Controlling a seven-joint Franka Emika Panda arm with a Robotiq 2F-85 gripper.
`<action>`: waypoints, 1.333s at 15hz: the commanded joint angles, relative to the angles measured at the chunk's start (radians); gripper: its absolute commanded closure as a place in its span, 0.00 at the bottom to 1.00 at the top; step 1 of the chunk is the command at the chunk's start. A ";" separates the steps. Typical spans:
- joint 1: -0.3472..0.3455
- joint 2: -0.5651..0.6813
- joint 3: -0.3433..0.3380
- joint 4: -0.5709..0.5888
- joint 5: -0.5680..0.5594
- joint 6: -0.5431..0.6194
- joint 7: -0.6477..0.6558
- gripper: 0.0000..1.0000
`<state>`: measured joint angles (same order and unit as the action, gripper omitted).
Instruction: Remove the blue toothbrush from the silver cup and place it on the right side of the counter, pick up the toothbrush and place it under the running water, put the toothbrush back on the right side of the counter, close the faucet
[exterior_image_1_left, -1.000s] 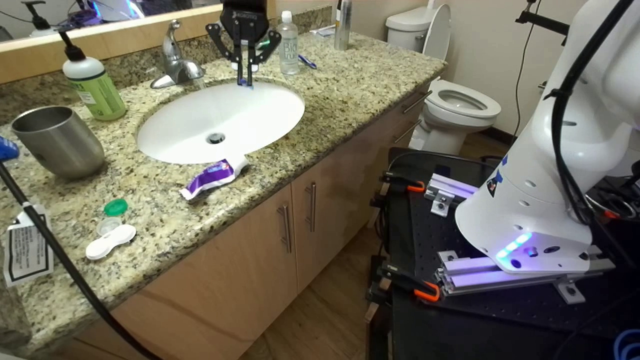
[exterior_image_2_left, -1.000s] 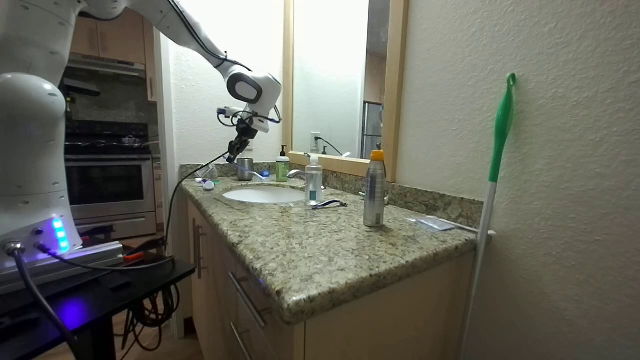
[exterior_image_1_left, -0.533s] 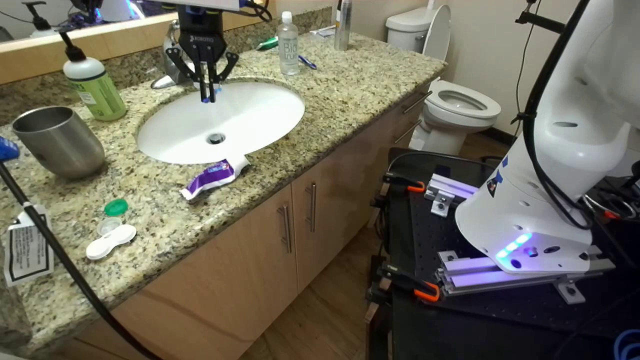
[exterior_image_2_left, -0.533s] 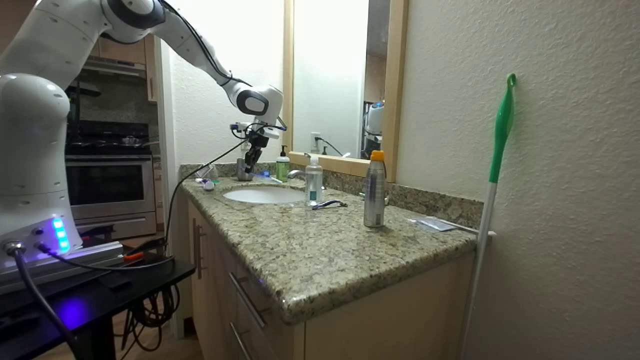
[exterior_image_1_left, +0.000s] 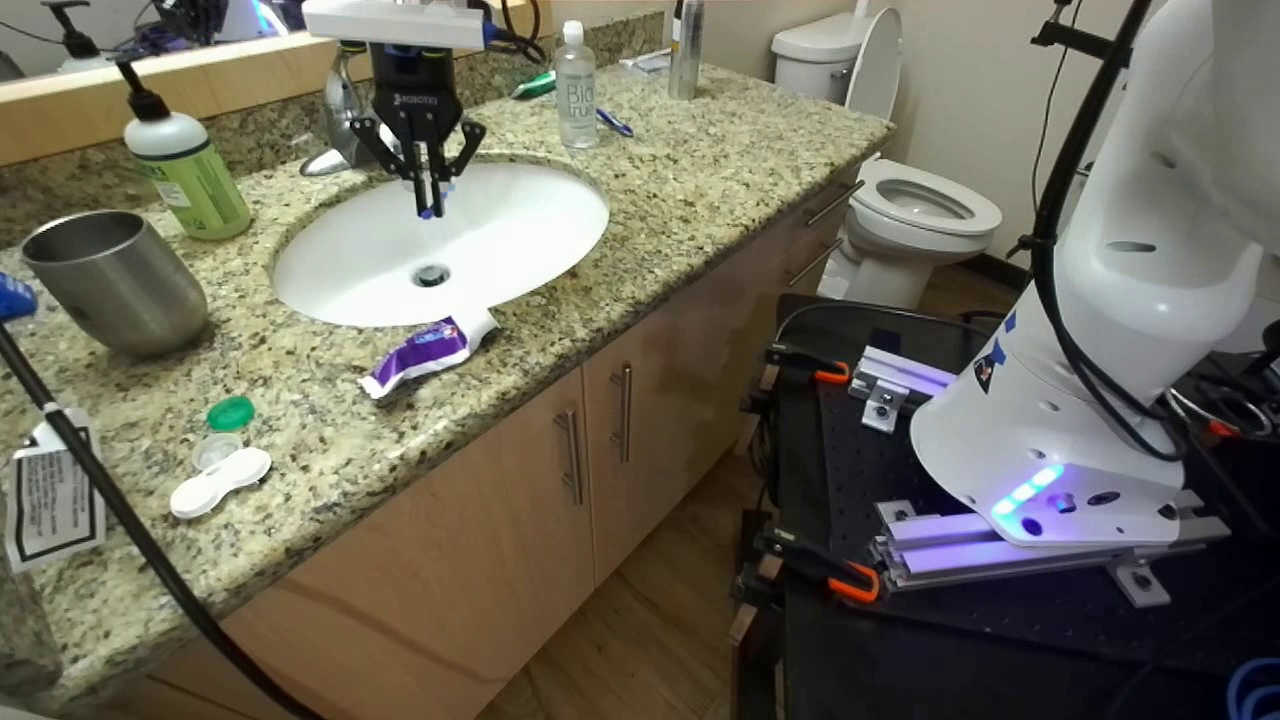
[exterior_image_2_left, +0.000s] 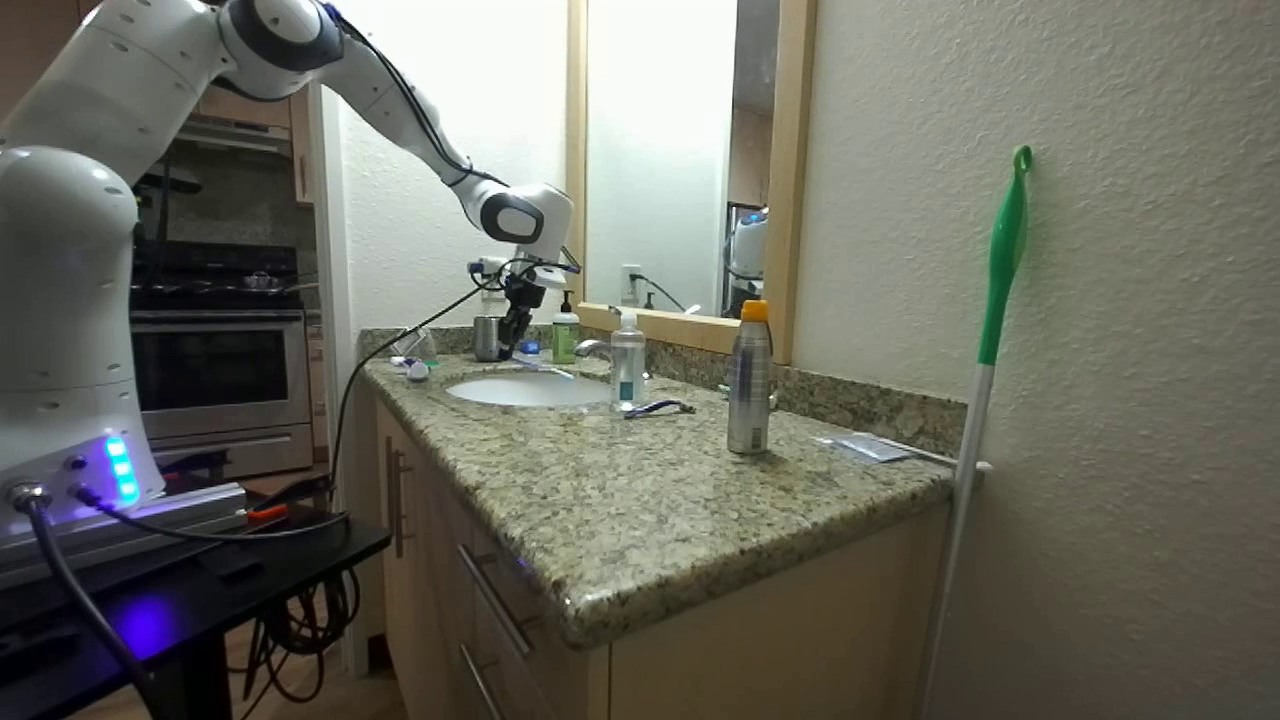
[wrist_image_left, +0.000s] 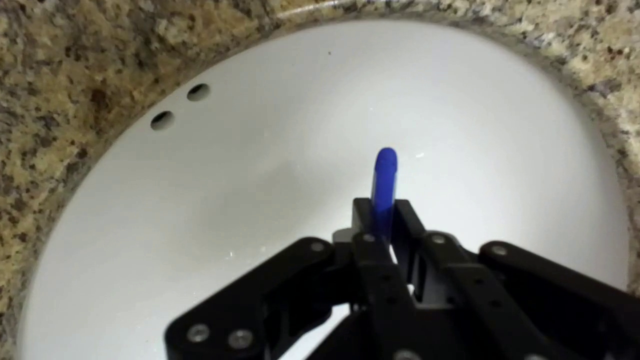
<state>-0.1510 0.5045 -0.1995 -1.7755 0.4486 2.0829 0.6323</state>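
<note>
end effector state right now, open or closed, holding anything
End effector: closed on the blue toothbrush, held over the white sink basin.

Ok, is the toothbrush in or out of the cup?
Out. In the wrist view the gripper is closed on the toothbrush over the sink; in an exterior view the cup stands apart on the counter.

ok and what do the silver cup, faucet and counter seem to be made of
The silver cup: brushed metal, probably steel, by its dull grey sheen. The faucet: shiny metal or chrome plating, by its bright highlights. The counter: likely polished granite, by its speckles and shiny corner.
</note>
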 joint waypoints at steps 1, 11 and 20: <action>-0.015 0.065 0.015 0.056 -0.016 0.054 -0.017 0.97; 0.000 -0.031 0.094 0.022 0.080 0.126 -0.131 0.97; 0.003 0.018 0.046 0.040 -0.026 0.098 0.040 0.88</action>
<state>-0.1421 0.5226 -0.1593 -1.7382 0.4272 2.1830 0.6717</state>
